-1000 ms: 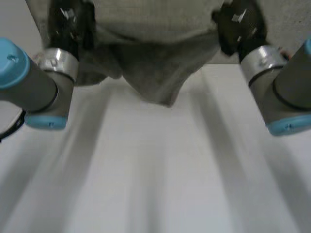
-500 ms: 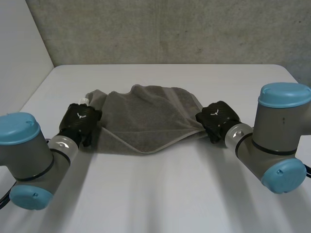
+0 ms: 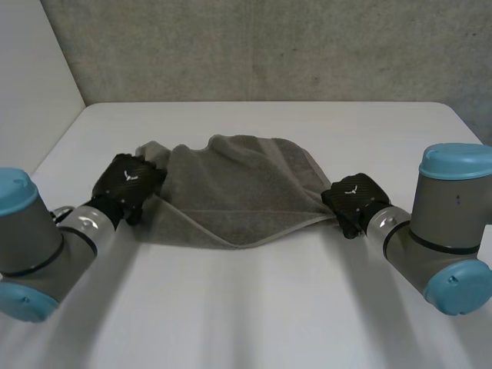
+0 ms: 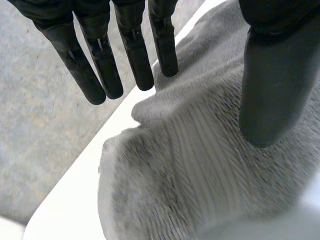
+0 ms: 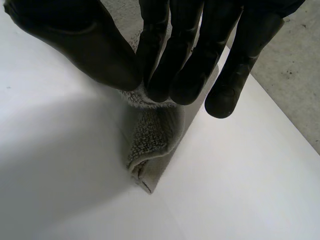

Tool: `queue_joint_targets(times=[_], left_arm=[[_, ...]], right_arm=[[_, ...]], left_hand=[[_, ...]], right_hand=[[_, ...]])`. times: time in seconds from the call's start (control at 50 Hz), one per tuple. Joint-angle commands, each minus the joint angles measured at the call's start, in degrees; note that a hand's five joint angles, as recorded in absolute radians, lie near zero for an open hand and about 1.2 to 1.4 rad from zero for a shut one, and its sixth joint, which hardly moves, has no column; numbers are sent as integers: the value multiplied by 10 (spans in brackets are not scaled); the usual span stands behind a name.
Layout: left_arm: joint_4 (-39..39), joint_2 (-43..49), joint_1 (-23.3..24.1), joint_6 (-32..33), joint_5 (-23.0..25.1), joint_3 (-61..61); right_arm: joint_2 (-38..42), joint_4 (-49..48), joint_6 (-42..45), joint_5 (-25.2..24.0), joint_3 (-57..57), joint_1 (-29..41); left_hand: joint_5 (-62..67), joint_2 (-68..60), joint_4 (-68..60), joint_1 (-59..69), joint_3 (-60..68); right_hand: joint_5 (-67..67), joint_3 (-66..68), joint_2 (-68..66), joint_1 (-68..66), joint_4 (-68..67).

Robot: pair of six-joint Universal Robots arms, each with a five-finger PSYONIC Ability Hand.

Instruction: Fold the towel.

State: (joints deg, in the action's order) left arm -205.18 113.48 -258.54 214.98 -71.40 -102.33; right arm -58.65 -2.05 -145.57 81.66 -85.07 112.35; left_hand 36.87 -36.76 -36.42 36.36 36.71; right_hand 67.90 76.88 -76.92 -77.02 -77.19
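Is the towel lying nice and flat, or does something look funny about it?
It looks lopsided. The towel is rumpled into a lump by the left hand, whose fingers are straight, and its near edge sags to a point. The right hand pinches a curled-over corner. Nothing looks torn or spilled.

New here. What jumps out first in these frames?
A rumpled grey towel lies across the white table, partly folded over. The right hand pinches its right end between thumb and fingers; the left hand is at its left end, fingers straight above the cloth.
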Motion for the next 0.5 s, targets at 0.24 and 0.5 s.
queue_joint_targets(times=[0.24, 0.5], left_arm=[[223, 109, -7, 4, 61, 188], [222, 103, -10, 44, 44, 194]], right_arm=[[1, -11, 6, -3, -12, 4], [-2, -10, 5, 3, -3, -4]], left_hand=[[14, -115, -118, 119, 116], [331, -432, -436, 436, 433]], right_hand=[[21, 31, -31, -30, -28], [21, 31, -31, -30, -28]])
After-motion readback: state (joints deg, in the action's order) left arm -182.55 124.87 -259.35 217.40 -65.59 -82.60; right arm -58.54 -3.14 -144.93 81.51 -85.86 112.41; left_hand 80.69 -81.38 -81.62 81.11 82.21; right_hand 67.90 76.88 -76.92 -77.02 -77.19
